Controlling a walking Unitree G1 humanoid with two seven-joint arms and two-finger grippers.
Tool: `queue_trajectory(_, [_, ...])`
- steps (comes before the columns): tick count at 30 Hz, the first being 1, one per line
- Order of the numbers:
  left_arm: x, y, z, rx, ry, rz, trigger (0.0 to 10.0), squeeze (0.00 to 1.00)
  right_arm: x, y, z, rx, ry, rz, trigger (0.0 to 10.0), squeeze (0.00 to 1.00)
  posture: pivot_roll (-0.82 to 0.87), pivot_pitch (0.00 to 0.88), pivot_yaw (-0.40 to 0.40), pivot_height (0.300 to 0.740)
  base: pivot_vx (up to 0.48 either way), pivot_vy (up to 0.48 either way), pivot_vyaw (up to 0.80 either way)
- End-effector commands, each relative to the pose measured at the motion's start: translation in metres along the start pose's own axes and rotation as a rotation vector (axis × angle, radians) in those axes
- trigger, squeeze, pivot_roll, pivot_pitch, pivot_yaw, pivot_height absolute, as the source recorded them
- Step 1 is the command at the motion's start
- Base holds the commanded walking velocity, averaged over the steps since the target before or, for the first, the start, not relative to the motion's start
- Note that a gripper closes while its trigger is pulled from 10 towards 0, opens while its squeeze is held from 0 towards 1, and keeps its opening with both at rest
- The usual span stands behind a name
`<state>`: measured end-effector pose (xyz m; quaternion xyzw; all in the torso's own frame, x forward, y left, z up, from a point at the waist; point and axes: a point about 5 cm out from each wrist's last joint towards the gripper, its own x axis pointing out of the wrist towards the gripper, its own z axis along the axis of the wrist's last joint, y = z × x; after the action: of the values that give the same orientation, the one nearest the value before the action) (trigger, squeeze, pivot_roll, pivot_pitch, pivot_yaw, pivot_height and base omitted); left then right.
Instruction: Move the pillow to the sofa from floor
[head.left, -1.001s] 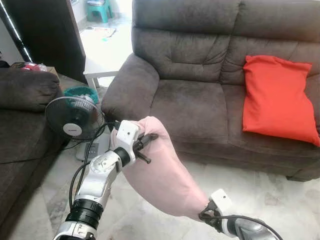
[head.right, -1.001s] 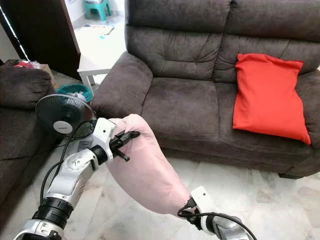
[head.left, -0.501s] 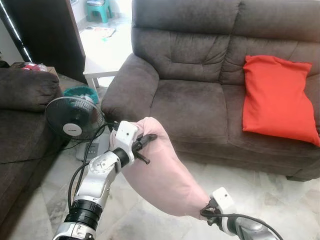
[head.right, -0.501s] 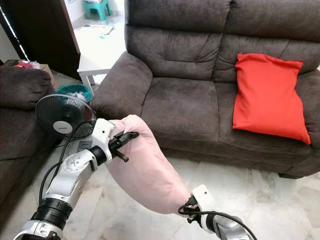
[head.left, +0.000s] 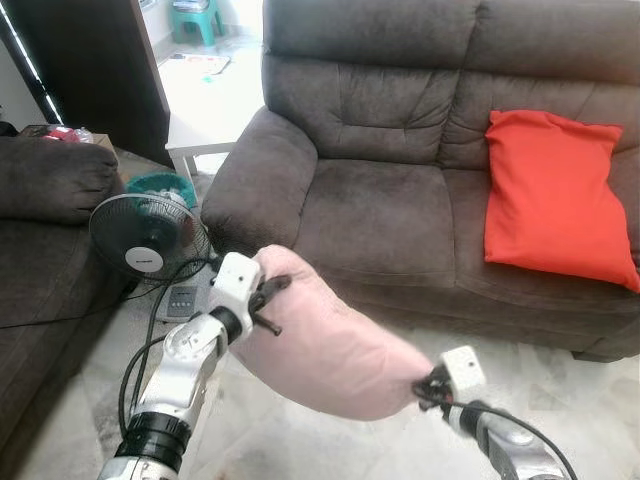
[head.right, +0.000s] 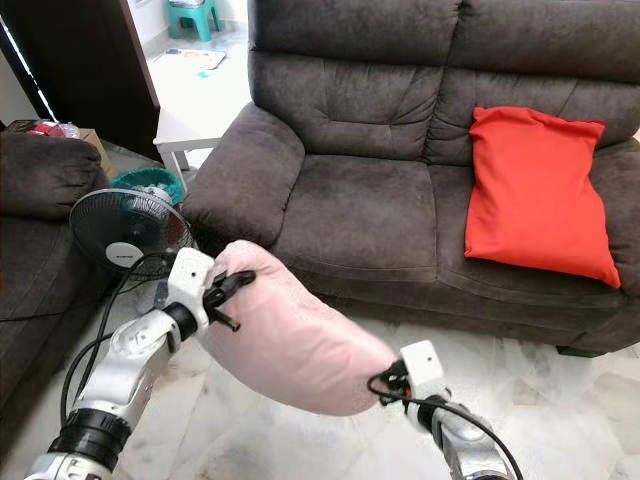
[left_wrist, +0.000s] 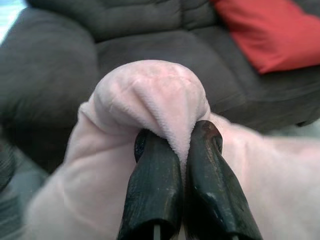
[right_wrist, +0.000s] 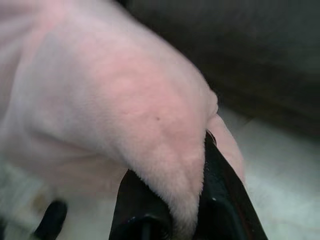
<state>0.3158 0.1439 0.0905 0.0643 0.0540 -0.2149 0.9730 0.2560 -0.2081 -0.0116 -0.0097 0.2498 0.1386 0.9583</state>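
A soft pink pillow (head.left: 325, 345) hangs in the air between my two arms, above the floor in front of the dark brown sofa (head.left: 380, 210). My left gripper (head.left: 268, 292) is shut on the pillow's upper left corner; the left wrist view has its fingers (left_wrist: 155, 190) pinching a fold of pink fabric (left_wrist: 150, 100). At the pillow's lower right end, my right gripper (head.left: 428, 388) is shut on the other corner, fabric (right_wrist: 125, 100) bulging between its fingers (right_wrist: 220, 200). The pillow slopes down to the right, short of the sofa's seat edge.
A red cushion (head.left: 555, 195) leans on the sofa's right seat. A black standing fan (head.left: 148, 235) with trailing cables stands at the left, beside a second dark sofa (head.left: 45, 230). A teal basket (head.left: 160, 185) and a white table (head.left: 205, 135) are behind. Pale tiled floor (head.left: 560, 400) lies below.
My right gripper has lifted its end of the pillow up, so the pillow hangs less steeply but still slopes down to the right. The left gripper has dropped slightly and shifted left.
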Motion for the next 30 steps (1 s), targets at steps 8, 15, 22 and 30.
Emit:
queue_trajectory(8, [-0.004,0.000,-0.003,0.079,-0.048,0.190,10.0,0.00,-0.003,-0.003,0.042,0.119,-0.308,-0.184,10.0,0.00,0.08,0.002,-0.053,0.740,0.000,0.000,0.00])
queue_trajectory(15, [-0.008,-0.007,0.002,0.088,-0.139,0.284,10.0,0.00,-0.015,0.008,0.062,0.199,-0.493,-0.259,10.0,0.00,0.07,0.000,-0.049,0.740,0.000,0.000,0.00])
queue_trajectory(22, [-0.014,-0.011,0.011,0.147,-0.222,0.325,10.0,0.00,-0.023,0.010,0.081,0.215,-0.575,-0.281,10.0,0.00,0.06,0.000,-0.043,0.740,0.000,0.000,0.00])
queue_trajectory(30, [-0.022,-0.002,0.017,0.186,-0.264,0.388,10.0,0.00,-0.024,0.011,0.085,0.219,-0.591,-0.280,10.0,0.00,0.07,0.000,-0.046,0.740,0.000,0.000,0.00])
